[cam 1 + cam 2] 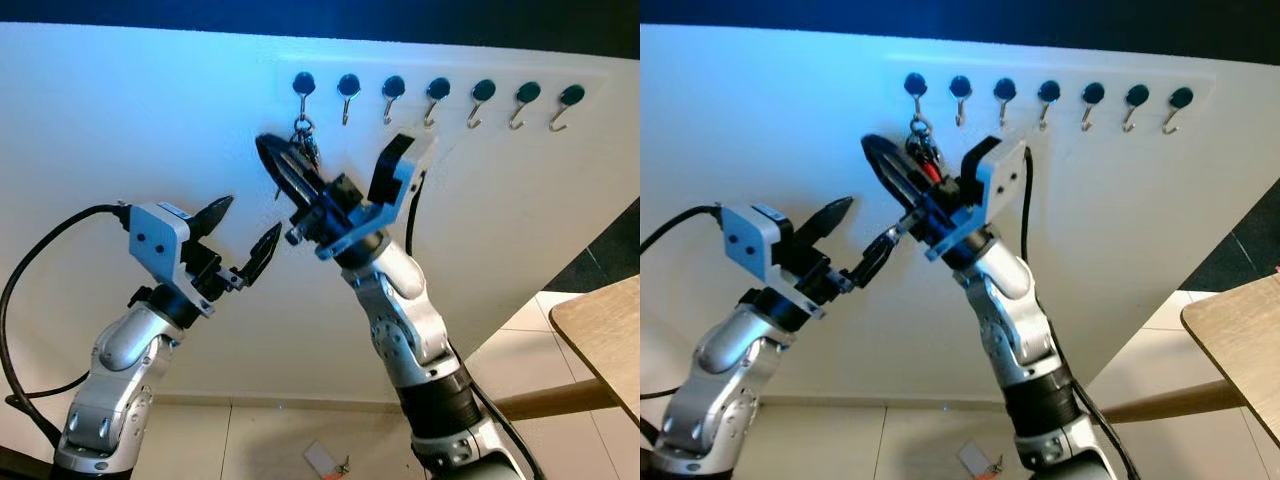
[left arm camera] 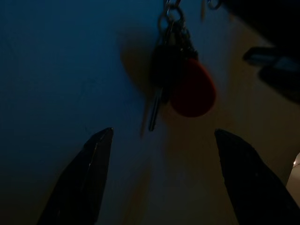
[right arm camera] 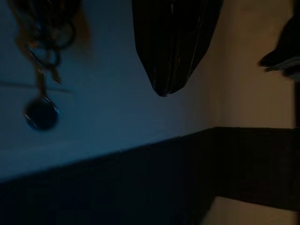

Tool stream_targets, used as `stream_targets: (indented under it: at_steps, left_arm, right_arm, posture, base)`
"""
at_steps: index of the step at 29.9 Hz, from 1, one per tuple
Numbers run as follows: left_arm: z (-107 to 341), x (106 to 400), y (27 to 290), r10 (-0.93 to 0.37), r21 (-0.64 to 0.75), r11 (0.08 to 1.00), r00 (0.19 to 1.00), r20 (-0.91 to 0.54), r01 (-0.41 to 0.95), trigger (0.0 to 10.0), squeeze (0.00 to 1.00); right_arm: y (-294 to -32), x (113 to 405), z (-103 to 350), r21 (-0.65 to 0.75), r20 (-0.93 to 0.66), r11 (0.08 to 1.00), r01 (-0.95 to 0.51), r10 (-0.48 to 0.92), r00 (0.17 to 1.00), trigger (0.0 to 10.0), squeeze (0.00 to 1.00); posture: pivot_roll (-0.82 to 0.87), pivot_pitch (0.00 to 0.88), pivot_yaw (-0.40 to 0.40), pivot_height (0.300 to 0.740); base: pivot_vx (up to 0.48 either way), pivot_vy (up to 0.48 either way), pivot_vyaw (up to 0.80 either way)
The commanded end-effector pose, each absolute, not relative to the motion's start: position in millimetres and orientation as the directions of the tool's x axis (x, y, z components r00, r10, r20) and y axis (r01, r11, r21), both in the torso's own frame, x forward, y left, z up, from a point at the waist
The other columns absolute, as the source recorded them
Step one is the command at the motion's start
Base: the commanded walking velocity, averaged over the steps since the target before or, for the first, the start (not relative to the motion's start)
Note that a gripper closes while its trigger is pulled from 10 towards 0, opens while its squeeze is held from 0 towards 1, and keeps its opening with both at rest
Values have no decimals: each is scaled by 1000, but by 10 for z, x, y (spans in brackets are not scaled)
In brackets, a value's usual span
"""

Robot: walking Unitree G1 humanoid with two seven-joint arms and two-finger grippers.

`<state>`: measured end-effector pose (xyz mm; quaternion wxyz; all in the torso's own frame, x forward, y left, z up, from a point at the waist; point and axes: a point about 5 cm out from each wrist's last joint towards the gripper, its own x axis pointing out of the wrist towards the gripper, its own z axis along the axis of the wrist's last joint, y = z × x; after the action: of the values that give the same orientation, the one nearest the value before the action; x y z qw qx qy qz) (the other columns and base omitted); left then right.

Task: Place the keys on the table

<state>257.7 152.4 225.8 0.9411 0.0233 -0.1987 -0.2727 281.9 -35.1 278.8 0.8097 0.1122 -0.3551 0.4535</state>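
The keys (image 1: 923, 150) hung from the first hook (image 1: 916, 92) of the wall rack, so the step in hand was taking them off, not yet placing them. The right gripper (image 1: 908, 185) was raised to them; its fingers were shut together, clear of the bunch. The left gripper (image 1: 243, 231) stood wide open and empty, the keys just ahead of its fingertips. Next — a firm pinch, then a lift clear of the hook before turning to the table (image 1: 605, 330).
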Motion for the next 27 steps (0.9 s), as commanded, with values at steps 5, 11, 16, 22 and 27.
stream_targets:
  at_steps: [5,11,16,22,27]
  left_arm:
    - [2237,2556,1633,-508,174,861,789,346,478,10000,0]
    - [2273,2589,1673,-469,165,883,801,371,440,10000,0]
    - [2332,2602,1610,-476,158,878,786,395,452,10000,0]
    - [2354,2611,1580,-486,161,872,776,402,463,10000,0]
    - [2378,2620,1580,-487,159,871,770,413,465,10000,0]
  right_arm:
    - [-594,2756,2659,-157,676,648,-745,621,397,10000,0]
    - [-800,2777,2555,-110,698,767,-633,513,499,10000,1000]
    - [-892,2799,2569,-87,712,824,-560,445,543,10000,0]
    - [-947,2899,2496,-50,662,860,-508,409,628,10000,0]
    - [-989,2976,2446,-23,638,886,-463,370,675,10000,0]
  posture:
    - [60,133,-38,740]
    - [68,130,-24,740]
    - [68,127,-17,740]
    - [70,122,-14,740]
    - [70,124,-13,740]
  base:
    - [0,0,0]
    - [0,0,0]
    - [0,0,0]
    - [0,0,0]
    - [0,0,0]
